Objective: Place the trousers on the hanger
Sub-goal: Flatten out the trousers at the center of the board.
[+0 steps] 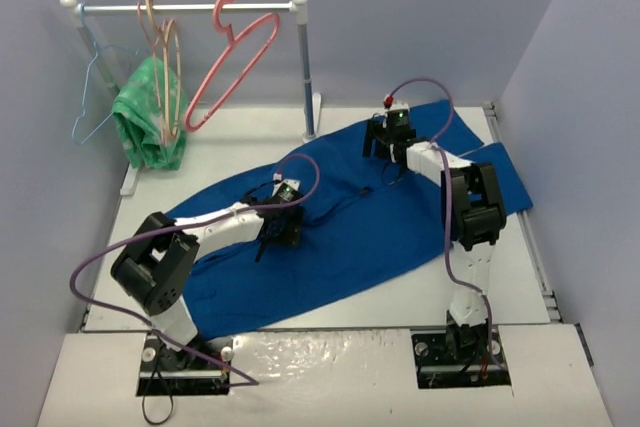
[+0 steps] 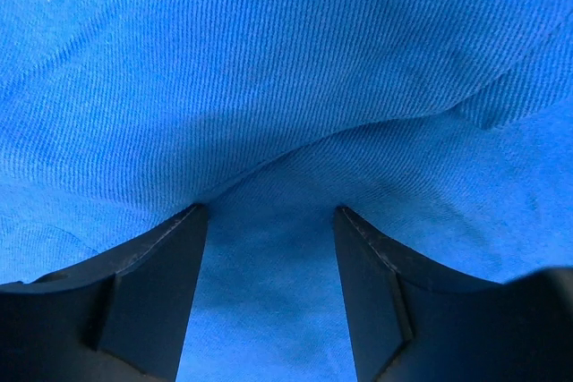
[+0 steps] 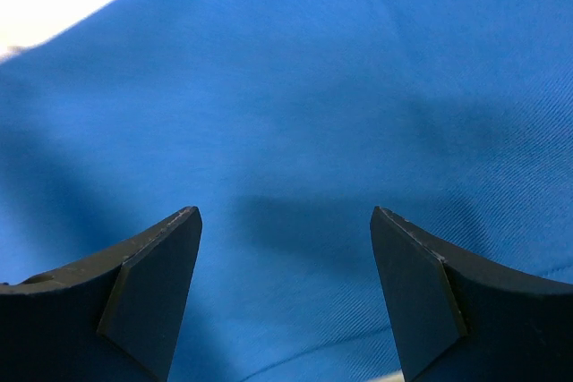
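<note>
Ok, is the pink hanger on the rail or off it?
On. The pink hanger hangs by its hook from the white rail, tilted; the trousers lie spread on the table.

trousers (image 1: 350, 217) spread on table (image 1: 250, 137) | hanger (image 1: 235, 62) on rail (image 1: 185, 7), rear-left

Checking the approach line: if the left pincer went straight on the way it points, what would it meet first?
The trousers: their blue cloth, folded just ahead, fills the view past the open left pincer. How near is unclear.
</note>
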Tool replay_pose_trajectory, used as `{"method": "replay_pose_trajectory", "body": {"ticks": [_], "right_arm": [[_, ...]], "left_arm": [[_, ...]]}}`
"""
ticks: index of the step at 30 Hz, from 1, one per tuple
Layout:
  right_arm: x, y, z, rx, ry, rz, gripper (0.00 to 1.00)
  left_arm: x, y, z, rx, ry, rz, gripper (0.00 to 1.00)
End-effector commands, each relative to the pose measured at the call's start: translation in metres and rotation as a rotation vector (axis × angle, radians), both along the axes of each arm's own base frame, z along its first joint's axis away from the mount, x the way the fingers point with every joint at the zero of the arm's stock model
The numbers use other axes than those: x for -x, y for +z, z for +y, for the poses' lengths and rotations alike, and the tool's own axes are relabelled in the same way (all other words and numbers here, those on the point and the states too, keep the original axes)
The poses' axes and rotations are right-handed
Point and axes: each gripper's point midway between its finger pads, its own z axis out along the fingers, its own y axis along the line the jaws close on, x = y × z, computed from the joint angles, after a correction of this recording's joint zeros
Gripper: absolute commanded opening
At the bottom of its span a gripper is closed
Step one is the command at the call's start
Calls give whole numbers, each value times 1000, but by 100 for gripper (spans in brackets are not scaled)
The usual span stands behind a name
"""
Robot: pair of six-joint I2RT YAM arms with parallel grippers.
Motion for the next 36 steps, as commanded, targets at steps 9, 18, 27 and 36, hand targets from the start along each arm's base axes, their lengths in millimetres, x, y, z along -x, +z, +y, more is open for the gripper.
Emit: {"method": "replay_pose_trajectory", "body": {"ticks": [9, 18, 27, 36], "right_arm": [[-22, -43, -120, 32, -243, 108, 74], [-38, -26, -184, 67, -350, 96, 75], [-38, 71, -148, 100, -262, -56, 76], [25, 99, -29, 40, -2, -104, 76]], "left_arm": [[60, -28, 2, 68, 28, 224, 51], [89, -28, 1, 121, -15, 327, 50], [83, 25, -15, 184, -121, 289, 50], [87, 57, -11, 261, -112, 178, 48]]}}
